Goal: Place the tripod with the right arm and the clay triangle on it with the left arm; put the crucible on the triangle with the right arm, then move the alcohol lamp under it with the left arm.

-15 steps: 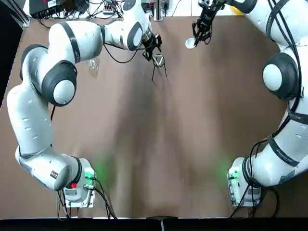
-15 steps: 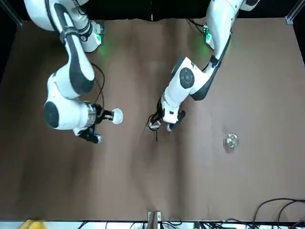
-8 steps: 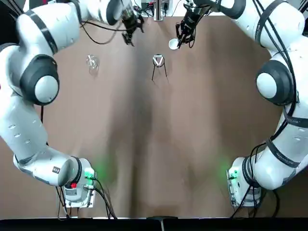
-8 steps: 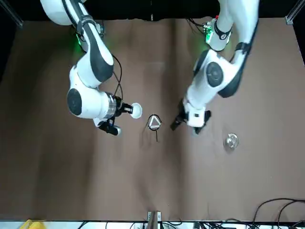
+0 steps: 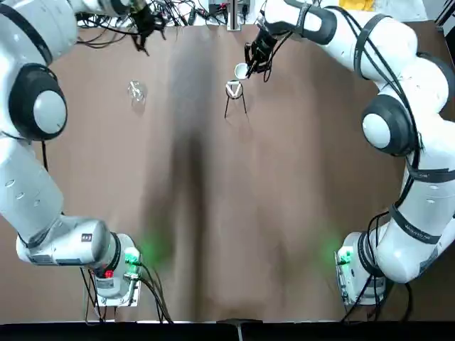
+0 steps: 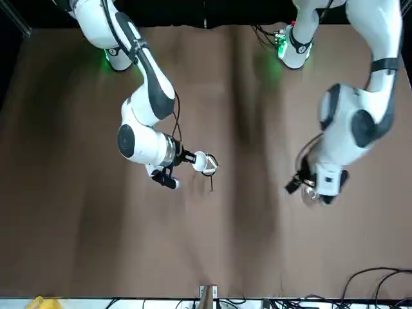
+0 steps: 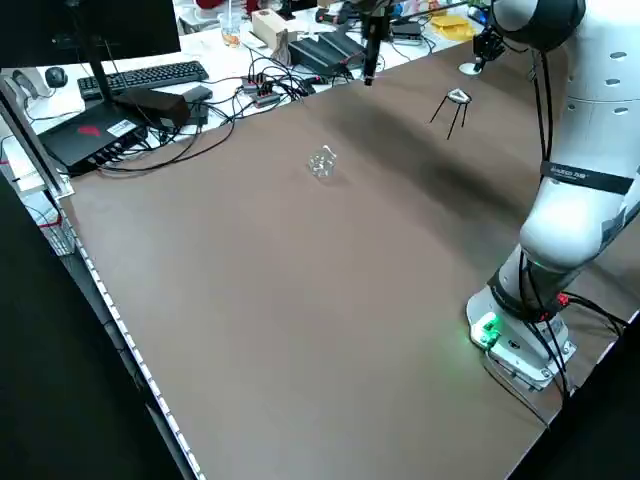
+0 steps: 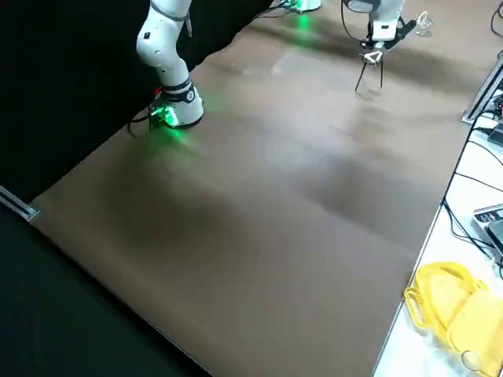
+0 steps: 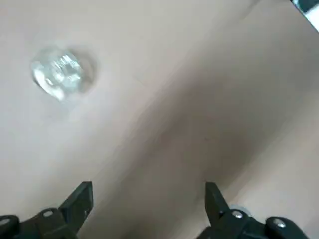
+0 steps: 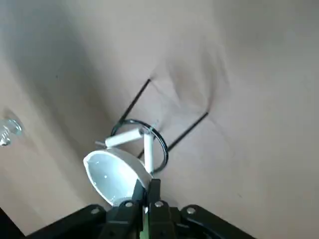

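Right gripper point(image 10: 146, 191) pinches the rim of the small white round crucible point(image 5: 242, 70), held just at the far edge of the thin black wire tripod point(image 5: 234, 104), where I see the white clay triangle point(image 5: 234, 89) resting on the ring. My left gripper point(image 9: 149, 199) hangs with fingers spread and empty at the far left, beyond the clear glass alcohol lamp point(image 5: 136, 91) on the brown table point(image 5: 227, 213).

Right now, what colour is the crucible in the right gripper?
White, glossy inside; the crucible shows best in the right wrist view.
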Motion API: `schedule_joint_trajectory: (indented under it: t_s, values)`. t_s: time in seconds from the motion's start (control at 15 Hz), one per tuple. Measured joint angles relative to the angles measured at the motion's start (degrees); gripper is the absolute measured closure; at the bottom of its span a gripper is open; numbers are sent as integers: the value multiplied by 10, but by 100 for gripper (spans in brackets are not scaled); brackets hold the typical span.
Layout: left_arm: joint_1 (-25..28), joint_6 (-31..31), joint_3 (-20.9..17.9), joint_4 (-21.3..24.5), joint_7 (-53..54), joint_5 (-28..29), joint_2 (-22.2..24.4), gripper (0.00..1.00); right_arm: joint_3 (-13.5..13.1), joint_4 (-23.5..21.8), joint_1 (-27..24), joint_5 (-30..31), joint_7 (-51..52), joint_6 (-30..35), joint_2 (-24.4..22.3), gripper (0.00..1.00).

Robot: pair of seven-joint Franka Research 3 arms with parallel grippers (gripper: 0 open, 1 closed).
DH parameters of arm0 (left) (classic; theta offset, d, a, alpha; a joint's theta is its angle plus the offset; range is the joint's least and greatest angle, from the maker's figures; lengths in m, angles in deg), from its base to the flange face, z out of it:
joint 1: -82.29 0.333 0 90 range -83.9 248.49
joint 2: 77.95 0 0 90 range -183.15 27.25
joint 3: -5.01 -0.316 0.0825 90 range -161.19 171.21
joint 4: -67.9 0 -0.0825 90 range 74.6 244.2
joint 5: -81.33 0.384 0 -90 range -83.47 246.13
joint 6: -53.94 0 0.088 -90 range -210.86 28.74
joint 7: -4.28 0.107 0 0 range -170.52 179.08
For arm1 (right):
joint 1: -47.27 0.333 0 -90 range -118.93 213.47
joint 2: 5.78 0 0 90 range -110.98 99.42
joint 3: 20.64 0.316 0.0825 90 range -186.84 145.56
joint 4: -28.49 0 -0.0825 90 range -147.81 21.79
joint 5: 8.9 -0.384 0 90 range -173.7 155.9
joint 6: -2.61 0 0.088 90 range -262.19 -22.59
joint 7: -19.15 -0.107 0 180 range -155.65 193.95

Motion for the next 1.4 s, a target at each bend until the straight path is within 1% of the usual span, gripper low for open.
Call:
schedule_joint_trajectory:
  t_s: [0.2, 0.33, 0.4, 0.67, 1.0, 1.2, 1.27, 1.4]
  values:
    - [69, 25, 1, -8, 109, 0, 4, 1, 0, 0, 13, -5, 0, -40, 16, 95]
    - [107, 34, 1, -12, 179, 0, 6, 1, 1, 0, 18, -7, 0, -45, 21, 95]
    - [141, 36, 2, -13, 251, 0, 6, 1, 1, 0, 21, -7, 0, -45, 22, 95]
    - [203, 38, 2, -13, 389, 0, 6, 1, 2, 0, 32, -8, 0, -51, 27, 95]
    - [264, 40, 2, -12, 550, 0, 0, 1, 2, 0, 37, -8, -1, -57, 32, 95]
    - [283, 41, 2, -11, 620, -1, -9, 1, 1, 0, 37, -8, -1, -57, 37, 95]
    - [287, 41, 2, -11, 627, -7, -13, 0, 1, 0, 37, -8, -1, -58, 39, 95]
    - [294, 41, 2, -11, 639, -44, -19, 0, 1, 0, 37, -8, -1, -65, 43, 95]
